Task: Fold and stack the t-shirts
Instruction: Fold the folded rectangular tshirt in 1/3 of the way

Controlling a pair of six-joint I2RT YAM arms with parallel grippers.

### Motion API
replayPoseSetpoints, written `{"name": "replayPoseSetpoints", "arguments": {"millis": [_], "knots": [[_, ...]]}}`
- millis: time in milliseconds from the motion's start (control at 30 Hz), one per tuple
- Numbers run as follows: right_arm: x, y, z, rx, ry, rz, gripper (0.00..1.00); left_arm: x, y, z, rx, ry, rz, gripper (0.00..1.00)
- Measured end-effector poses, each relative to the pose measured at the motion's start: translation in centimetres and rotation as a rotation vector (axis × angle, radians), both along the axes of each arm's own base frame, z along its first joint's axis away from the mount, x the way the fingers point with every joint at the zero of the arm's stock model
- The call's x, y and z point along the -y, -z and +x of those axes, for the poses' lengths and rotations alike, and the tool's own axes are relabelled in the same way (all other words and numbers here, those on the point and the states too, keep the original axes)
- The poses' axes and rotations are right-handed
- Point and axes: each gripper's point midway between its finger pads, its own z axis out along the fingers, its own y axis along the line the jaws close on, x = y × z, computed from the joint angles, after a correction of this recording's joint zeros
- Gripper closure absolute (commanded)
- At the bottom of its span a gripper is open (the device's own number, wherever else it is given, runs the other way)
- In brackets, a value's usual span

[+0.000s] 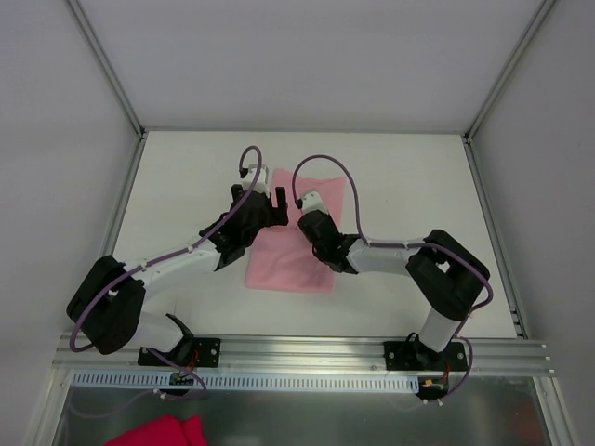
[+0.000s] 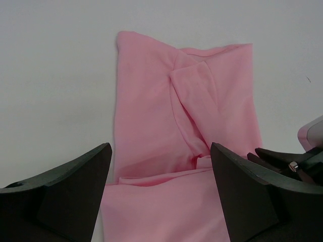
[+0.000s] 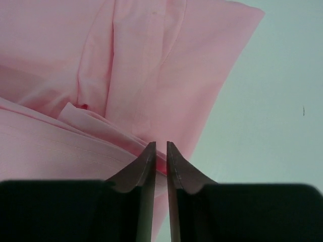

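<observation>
Lab bench — white-walled, aluminium-framed table (image 1: 409,186)

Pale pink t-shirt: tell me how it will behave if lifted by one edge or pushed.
The pale pink thin-fabric t-shirt will probably hang limp: it lies in soft folds and creases. Probably light for its size, its layers being thin. Pushed across the white table, it would likely bunch rather than slide whole.

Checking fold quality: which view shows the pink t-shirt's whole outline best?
Top external: nearly the whole t-shirt outline shows, a long rectangle. Left wrist shows only one folded end; right wrist only close-up creases.
</observation>
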Motion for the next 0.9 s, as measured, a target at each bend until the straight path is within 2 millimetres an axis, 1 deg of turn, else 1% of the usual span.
{"name": "replayPoseSetpoints", "arguments": {"millis": [33, 100, 167, 333, 500, 800, 900], "knots": [[0.1, 0.1, 0.1, -0.007, 0.004, 0.008, 0.68, 0.0, 0.0, 0.0, 0.0, 0.0, 0.001, 0.19], [0.5, 0.3, 0.2, -0.017, 0.015, 0.01, 0.61, 0.0, 0.0, 0.0, 0.0, 0.0, 0.001, 0.19], [0.9, 0.5, 0.3, -0.026, 0.031, 0.011, 0.51, 0.0, 0.0, 0.0, 0.0, 0.0, 0.001, 0.19], [1.4, 0.5, 0.4, -0.027, 0.043, -0.002, 0.49, 0.1, 0.1, 0.1, 0.001, 0.001, 0.001, 0.19], [1.6, 0.3, 0.2, -0.024, 0.046, 0.004, 0.48, 0.2, 0.8, 0.2, -0.01, 0.002, 0.01, 0.19], [2.1, -1.6, -0.4, -0.03, 0.075, 0.098, 0.49, 0.3, 0.6, 0.4, -0.007, 0.001, 0.006, 0.19], [2.3, -1.7, -0.7, -0.045, 0.091, 0.122, 0.49, 0.3, 0.6, 0.4, -0.007, 0.001, 0.007, 0.19]]}}
